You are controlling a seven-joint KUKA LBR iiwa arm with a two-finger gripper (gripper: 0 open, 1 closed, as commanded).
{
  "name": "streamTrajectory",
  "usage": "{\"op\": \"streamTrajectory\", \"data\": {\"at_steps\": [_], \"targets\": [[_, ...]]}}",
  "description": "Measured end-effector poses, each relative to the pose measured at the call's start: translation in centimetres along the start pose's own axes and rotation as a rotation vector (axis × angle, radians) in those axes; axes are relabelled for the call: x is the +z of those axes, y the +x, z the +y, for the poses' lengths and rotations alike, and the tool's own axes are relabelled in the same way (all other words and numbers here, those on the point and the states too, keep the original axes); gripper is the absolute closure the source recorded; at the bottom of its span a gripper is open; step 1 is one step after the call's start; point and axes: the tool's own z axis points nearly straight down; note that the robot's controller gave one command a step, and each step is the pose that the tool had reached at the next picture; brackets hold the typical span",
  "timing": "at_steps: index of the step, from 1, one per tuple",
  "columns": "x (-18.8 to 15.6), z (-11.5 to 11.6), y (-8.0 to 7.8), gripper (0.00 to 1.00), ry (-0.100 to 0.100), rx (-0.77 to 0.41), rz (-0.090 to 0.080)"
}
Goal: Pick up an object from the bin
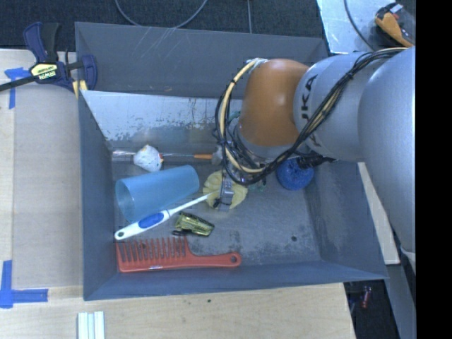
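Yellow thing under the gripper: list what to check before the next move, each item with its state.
1. Gripper is down over the yellow thing in the bin's middle: ok.
2. Yellow thing is actually gripped: cannot tell.
3. Toothbrush is clear of the pick: not ok, its end lies against the yellow thing, beside the gripper.
4. Cup, on its side to the left, is clear: cannot tell, its edge is very close.
5. Comb, by the near wall, is apart: ok.
6. Blue ball, to the right, is apart from the yellow thing: ok.
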Motion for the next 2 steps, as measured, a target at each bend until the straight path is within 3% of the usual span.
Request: {"op": "streamTrajectory", "data": {"at_steps": [1,2], "targets": [[2.8,-1.1,-2.8,0.0,0.0,-0.234,-0.017],[2.7,-2.3,-0.7,1.0,-0.002,0.071,-0.008]]}}
